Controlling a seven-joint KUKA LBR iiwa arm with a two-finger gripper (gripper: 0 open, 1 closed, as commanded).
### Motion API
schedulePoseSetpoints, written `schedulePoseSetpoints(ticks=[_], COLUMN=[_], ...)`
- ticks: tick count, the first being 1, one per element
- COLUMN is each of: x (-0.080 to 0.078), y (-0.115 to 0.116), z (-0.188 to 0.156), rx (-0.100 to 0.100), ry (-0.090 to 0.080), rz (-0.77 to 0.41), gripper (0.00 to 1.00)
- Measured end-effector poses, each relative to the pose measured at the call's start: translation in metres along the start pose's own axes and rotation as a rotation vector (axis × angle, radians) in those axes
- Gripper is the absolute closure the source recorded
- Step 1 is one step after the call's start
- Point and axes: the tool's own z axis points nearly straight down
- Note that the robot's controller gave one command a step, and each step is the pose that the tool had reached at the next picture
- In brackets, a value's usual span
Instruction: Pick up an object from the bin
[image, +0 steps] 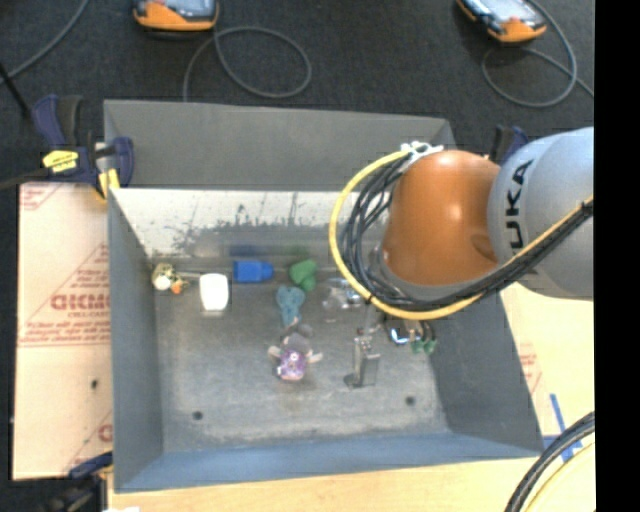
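Peeking down into the grey bin (135, 330) here. Got the gripper (361, 368) hanging low under that big orange wrist cover (440, 215), pointing at a bare patch of floor a bit right of the bin's middle. Honestly can't tell jaws spread from jaws pressed together, way too small and dark from up here. Closest candidate for a pick: a small purple thing (291, 364) with pale bits sticking out, lying flat just left of the jaws, near but apart from them. Up and left of the jaws, a light teal thing (290, 302). Past that toward the back wall, a green lump (303, 271) right beside a blue block (252, 270). Further left again, well apart from the jaws, a white cube (213, 291), and beyond it, close to the left wall, a tiny white-and-orange thing (166, 279). Also spotting a small silvery bit (345, 297) up from the jaws and slightly left, just under the yellow and black cable loops (336, 235), no clue what exactly. All of it lying singly, spread out over the floor.
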Motion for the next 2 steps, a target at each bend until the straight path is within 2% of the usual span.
schedulePoseSetpoints(ticks=[1,2], x=[-0.009,-0.009], y=[-0.004,0.003], z=[-0.012,-0.038], rx=[-0.002,0.001], ry=[0.016,-0.009], rz=[-0.045,-0.085], gripper=[0.0,0.0])
